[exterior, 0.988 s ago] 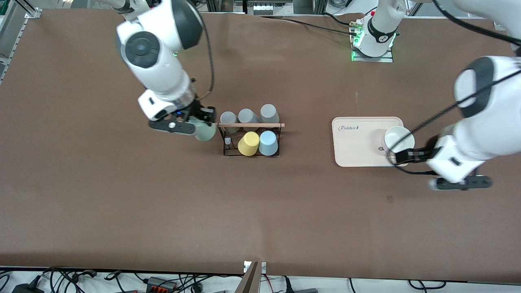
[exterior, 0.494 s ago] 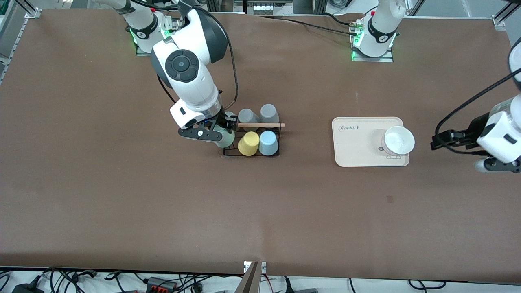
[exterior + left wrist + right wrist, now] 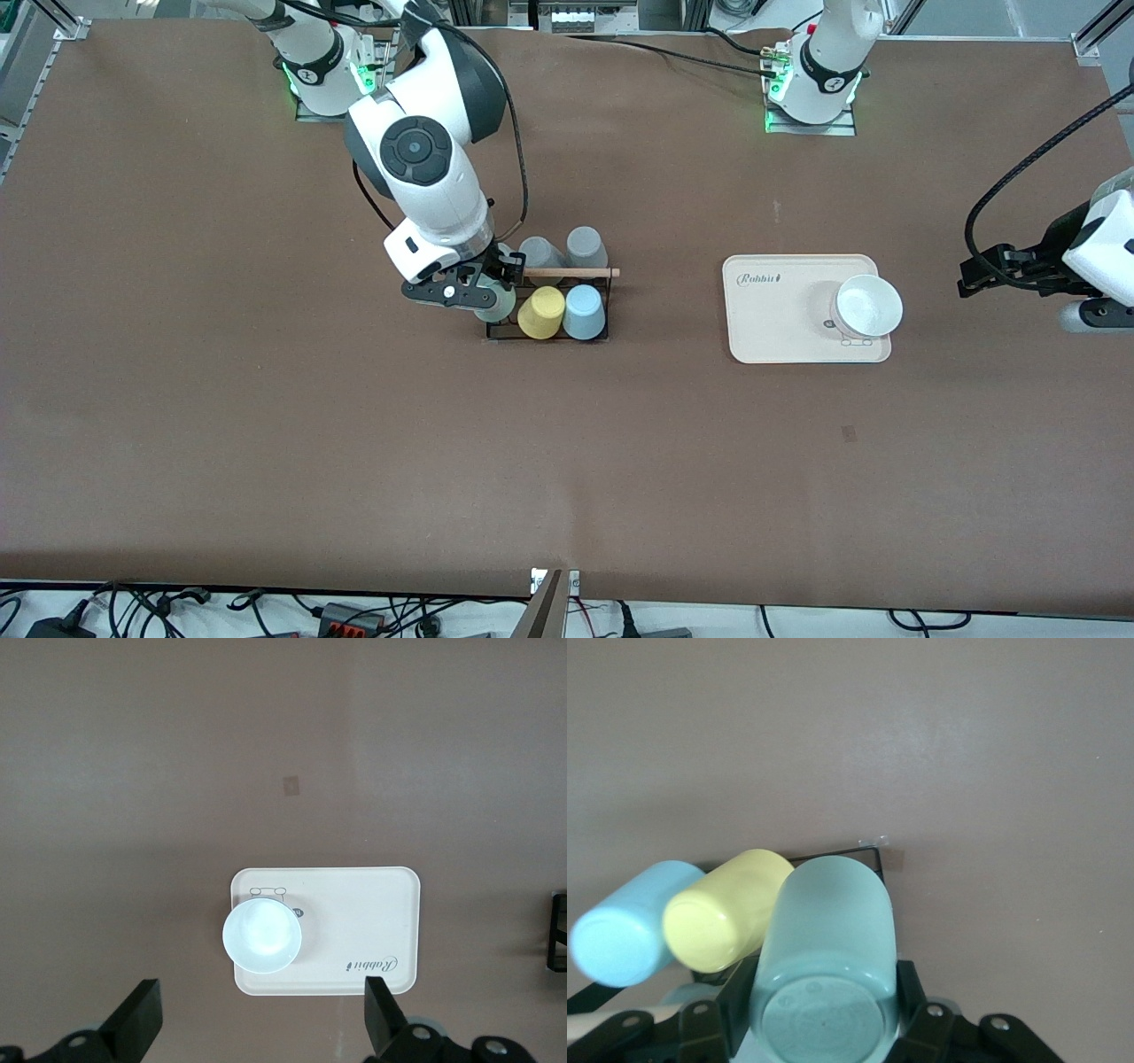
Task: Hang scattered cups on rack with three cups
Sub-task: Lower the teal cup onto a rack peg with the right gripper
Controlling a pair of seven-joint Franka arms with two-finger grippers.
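Observation:
My right gripper (image 3: 485, 288) is shut on the pale sage-green cup (image 3: 496, 303), holding it upside down over the right-arm end of the black wire rack (image 3: 547, 301), beside the yellow cup (image 3: 541, 312). In the right wrist view the green cup (image 3: 826, 948) sits between the fingers (image 3: 709, 1028), next to the yellow cup (image 3: 726, 908) and the light blue cup (image 3: 629, 930). The light blue cup (image 3: 584, 311) hangs on the rack beside the yellow one. My left gripper (image 3: 974, 279) is open and empty, up in the air past the tray toward the left arm's end.
Two grey cups (image 3: 586, 246) show on the rack's farther row under the wooden rod (image 3: 571, 272). A cream tray (image 3: 771, 310) with a white cup (image 3: 868, 306) on it lies toward the left arm's end; it also shows in the left wrist view (image 3: 354, 921).
My right gripper has carried the green cup sideways onto the rack's end, beside the yellow cup. My left gripper has risen and drawn away from the tray toward the table's end.

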